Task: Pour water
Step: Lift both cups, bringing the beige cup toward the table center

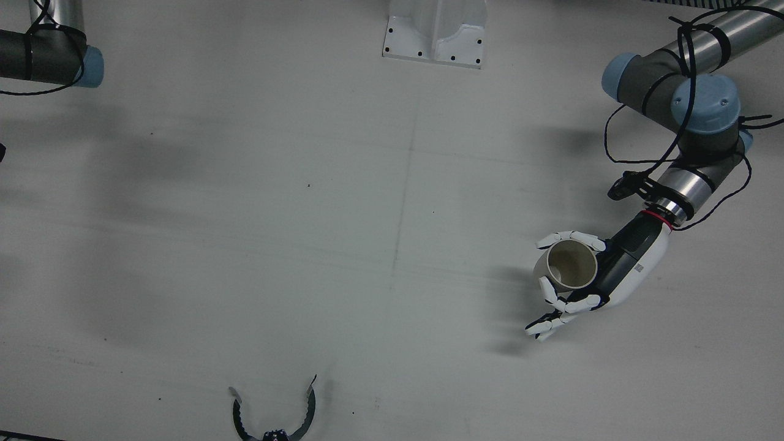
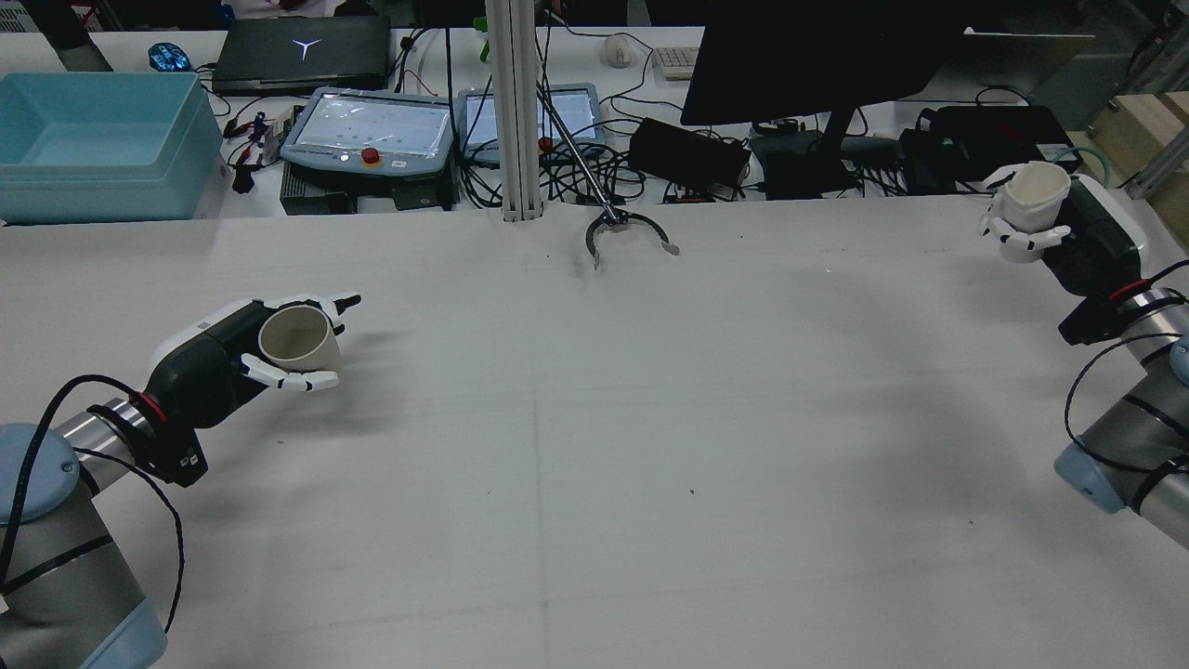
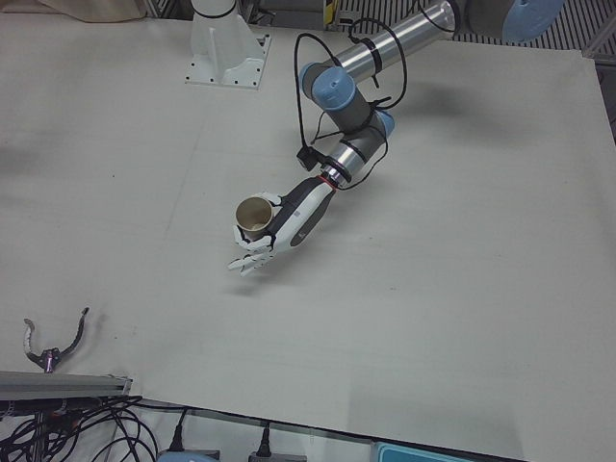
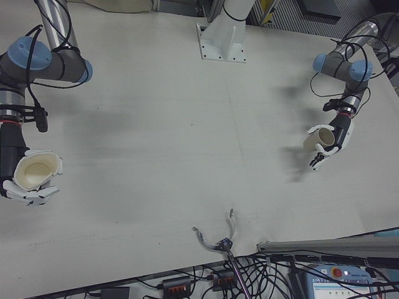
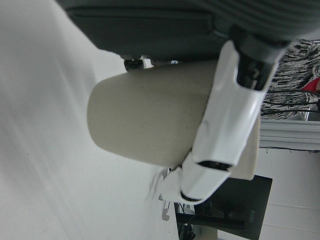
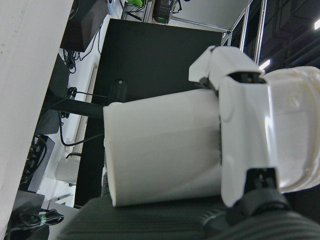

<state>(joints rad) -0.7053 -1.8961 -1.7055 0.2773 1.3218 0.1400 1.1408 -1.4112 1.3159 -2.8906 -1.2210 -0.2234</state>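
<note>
- Out at opposite ends of the tabletop point(image 2: 594, 483), well apart: two cups, each carried clear of the surface in its own hand.
- In the left hand point(image 2: 237, 358): a beige cup point(image 2: 299, 339), fingers point(image 1: 579, 303) wrapped round its wall, mouth open toward the overhead camera. Kept near upright, probably so nothing spills before the pour, or so it can receive.
- In the right hand point(image 2: 1045, 228): a white cup point(image 2: 1036, 195), likewise clasped round the wall by curled fingers point(image 2: 1017, 237), rim up and only slightly tilted in the rear view.
- Judged from the wide gap, pouring not yet begun; cups need bringing together near the middle first.
- Impossible to tell which cup is the source: no water visible in either. Beige interior looks dry and empty from above point(image 1: 571, 264); white interior seen only at an angle in the right-front view, too unclear to judge.
- Right hand missing from the front view, only that arm's elbow cut off at the top corner; absent from the left-front view too.
- Both hand views very close and lying on their side: cup walls and fingers fill them, rims and contents out of sight, background clear in the right one.
- At the tabletop's far edge from the robot: a dark toothed claw-like tool point(image 2: 627, 232), unused and well apart from both hands; purpose unclear.
</note>
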